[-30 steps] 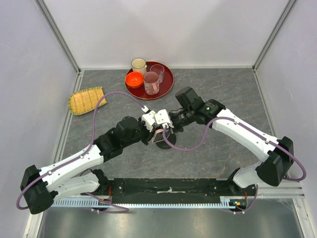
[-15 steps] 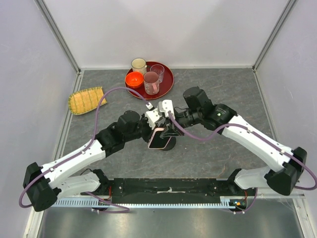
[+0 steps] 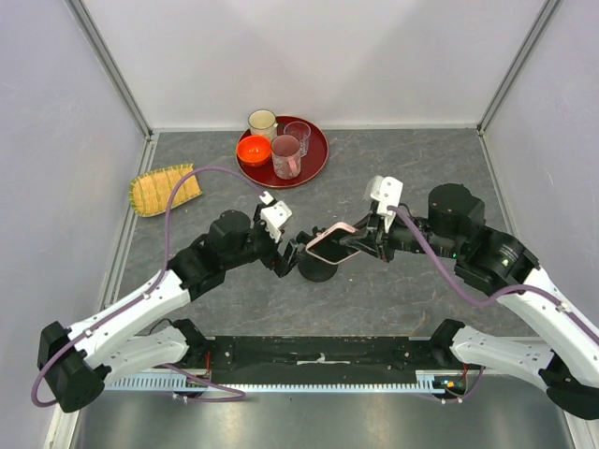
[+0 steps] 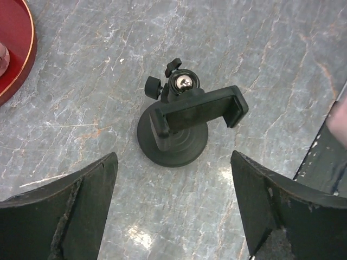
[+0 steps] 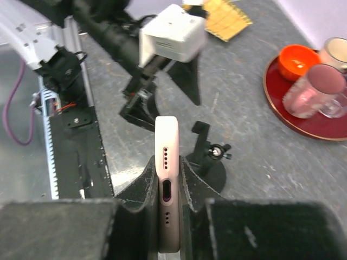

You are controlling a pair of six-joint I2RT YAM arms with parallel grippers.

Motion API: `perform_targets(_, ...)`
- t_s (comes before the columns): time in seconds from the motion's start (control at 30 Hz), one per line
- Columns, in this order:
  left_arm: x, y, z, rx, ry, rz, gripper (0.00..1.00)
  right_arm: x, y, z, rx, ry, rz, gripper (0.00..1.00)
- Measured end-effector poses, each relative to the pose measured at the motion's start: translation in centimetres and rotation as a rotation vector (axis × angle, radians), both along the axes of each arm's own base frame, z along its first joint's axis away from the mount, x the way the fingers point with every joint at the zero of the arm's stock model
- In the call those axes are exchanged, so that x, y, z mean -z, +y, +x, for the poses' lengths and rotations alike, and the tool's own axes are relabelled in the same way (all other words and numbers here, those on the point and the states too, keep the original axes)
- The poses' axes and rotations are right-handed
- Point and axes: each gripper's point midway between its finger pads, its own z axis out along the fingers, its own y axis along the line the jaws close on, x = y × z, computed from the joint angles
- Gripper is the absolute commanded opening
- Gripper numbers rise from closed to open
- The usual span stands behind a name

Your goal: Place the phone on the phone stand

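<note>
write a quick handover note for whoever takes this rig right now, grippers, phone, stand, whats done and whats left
Right gripper: shut on the phone, held on edge close by the phone stand.
Left gripper: open, empty, hovering beside the stand.
Stand: upright on the table, its holder empty.
Done: phone gripped and lifted off the table.
Left: seat the phone in the holder, then let go.
</note>
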Motion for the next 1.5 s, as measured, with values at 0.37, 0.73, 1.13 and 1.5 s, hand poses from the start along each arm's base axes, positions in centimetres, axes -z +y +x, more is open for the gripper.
perform_targets(0.37, -0.7, 1.6, 1.0, -0.156, -0.034, -0.074, 0.68, 0.7, -2.0, 4.2, 0.302, 0.042, -0.018, 0.0)
perform_targets(0.73, -0.5, 0.7, 1.3, -0.192, -0.075, -0.1, 0.56, 0.4, -2.4, 5.6, 0.414, 0.071, 0.018, 0.0)
perform_targets(1.13, 0.6, -0.3, 2.0, -0.218, -0.079, -0.077, 0.45, -0.2, -2.4, 6.0, 0.432, 0.063, 0.047, 0.0)
perform_targets(1.5, 0.9, -1.0, 2.7, -0.23, -0.087, -0.087, 0.24, -0.3, -1.9, 5.7, 0.395, 0.056, 0.044, 0.0)
